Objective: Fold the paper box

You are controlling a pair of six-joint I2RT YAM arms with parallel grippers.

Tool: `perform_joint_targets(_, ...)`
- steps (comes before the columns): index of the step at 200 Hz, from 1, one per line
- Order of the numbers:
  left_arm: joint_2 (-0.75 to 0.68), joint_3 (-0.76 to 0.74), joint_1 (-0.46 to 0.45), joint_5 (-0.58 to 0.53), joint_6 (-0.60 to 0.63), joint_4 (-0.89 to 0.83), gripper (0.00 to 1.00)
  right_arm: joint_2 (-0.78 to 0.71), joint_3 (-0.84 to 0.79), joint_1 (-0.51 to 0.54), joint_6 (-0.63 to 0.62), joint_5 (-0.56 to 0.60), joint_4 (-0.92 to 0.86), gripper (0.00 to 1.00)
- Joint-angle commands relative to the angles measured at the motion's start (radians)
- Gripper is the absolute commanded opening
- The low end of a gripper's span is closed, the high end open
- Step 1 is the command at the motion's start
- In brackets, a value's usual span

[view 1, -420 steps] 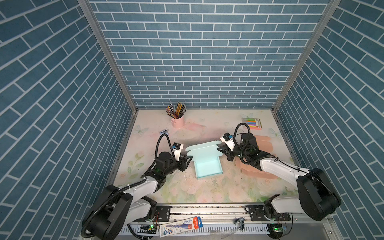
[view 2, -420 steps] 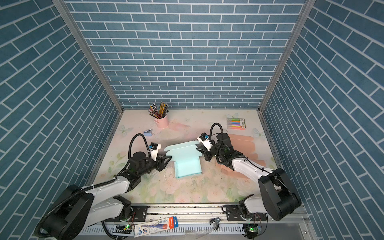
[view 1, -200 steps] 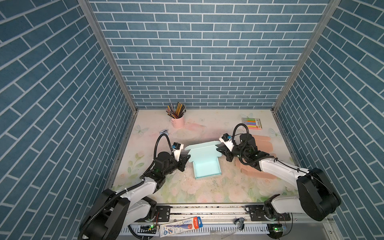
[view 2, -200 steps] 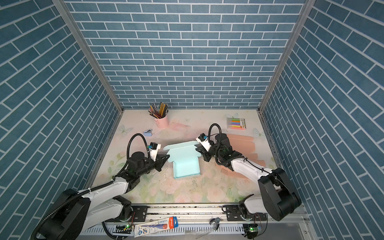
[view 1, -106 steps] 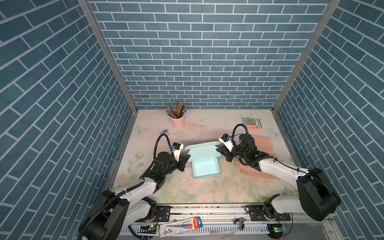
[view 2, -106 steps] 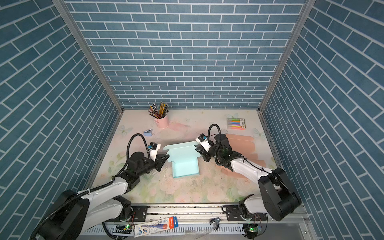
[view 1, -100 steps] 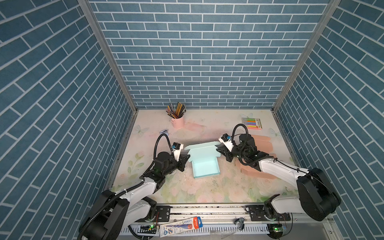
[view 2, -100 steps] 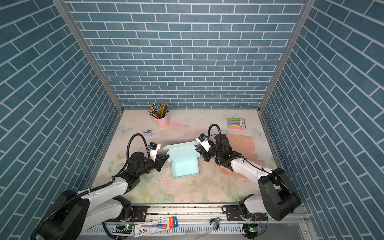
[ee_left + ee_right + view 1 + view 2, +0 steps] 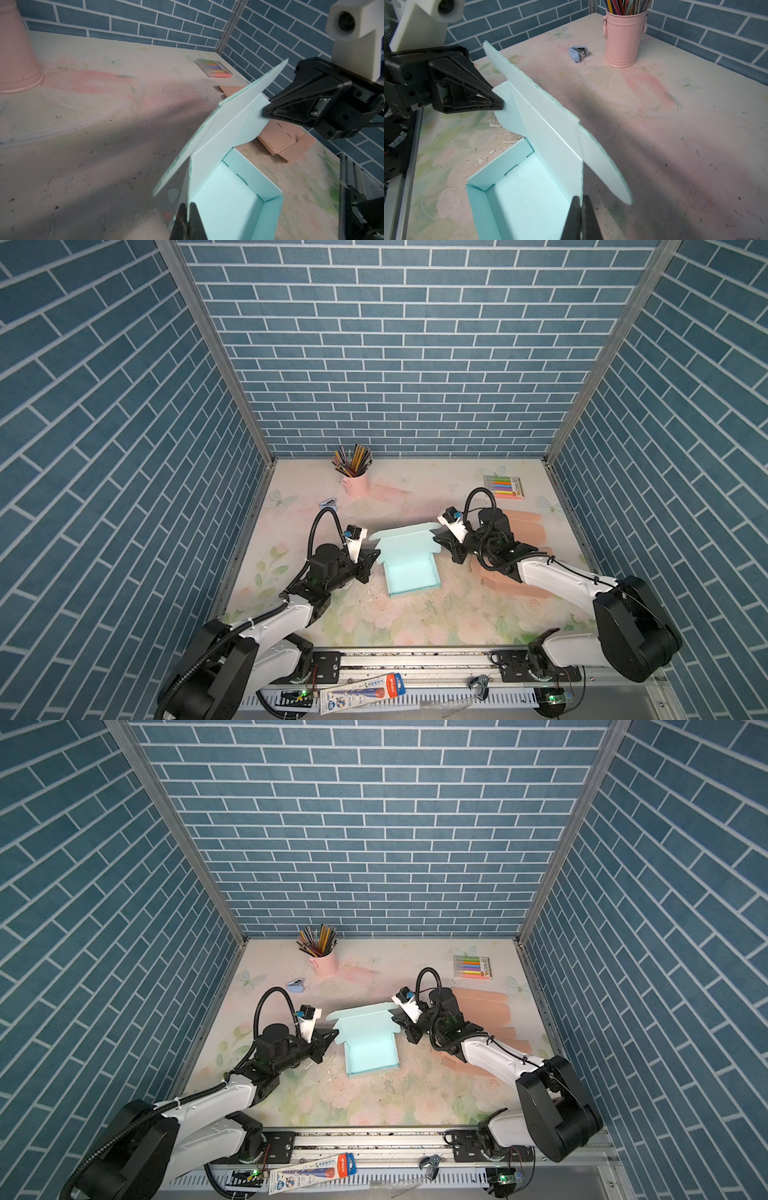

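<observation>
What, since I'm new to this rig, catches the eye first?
The mint paper box in the middle of the table, lid raised, with the left gripper and right gripper each shut on a lid flap. Behind stands a pink bucket of pencils; flat salmon cardboard lies under the right arm.

In both top views the right arm (image 9: 552, 576) covers part of the flat salmon-pink cardboard sheets (image 9: 525, 526) by the worktop's (image 9: 415, 489) right edge. In the left wrist view the pink metal bucket (image 9: 16, 58) is cut off, and the pale turquoise paper box's (image 9: 228, 207) raised lid (image 9: 220, 133) blurs near the lens.
</observation>
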Motion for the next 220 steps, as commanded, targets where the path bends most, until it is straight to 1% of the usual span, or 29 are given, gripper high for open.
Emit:
perform_joint_targets(1,-0.005,0.009,-0.004,-0.016,0.012,0.003,0.05,-0.008,0.018,0.013,0.001,0.007,-0.024,0.00)
perform_joint_targets(40,-0.015,0.027,-0.011,-0.038,0.000,0.003,0.04,0.018,0.052,0.027,0.035,0.030,-0.029,0.00)
perform_joint_targets(63,-0.002,0.046,-0.021,-0.059,-0.010,0.008,0.04,0.041,0.083,0.060,0.052,0.094,-0.051,0.00)
perform_joint_targets(87,0.015,0.059,-0.037,-0.090,-0.021,0.032,0.04,0.055,0.092,0.106,0.084,0.156,-0.027,0.01)
perform_joint_targets(118,0.044,0.070,-0.046,-0.105,-0.031,0.061,0.04,0.090,0.121,0.148,0.167,0.265,-0.015,0.02)
perform_joint_targets(138,0.057,0.076,-0.058,-0.119,-0.026,0.068,0.04,0.105,0.131,0.164,0.225,0.287,0.009,0.03)
perform_joint_targets(166,0.055,0.082,-0.075,-0.149,-0.012,0.064,0.04,0.103,0.121,0.193,0.287,0.268,0.068,0.06)
perform_joint_targets(195,0.055,0.081,-0.085,-0.171,-0.009,0.071,0.04,0.109,0.133,0.242,0.305,0.295,0.077,0.07)
perform_joint_targets(220,0.050,0.085,-0.095,-0.201,-0.009,0.075,0.04,0.116,0.140,0.277,0.313,0.344,0.081,0.08)
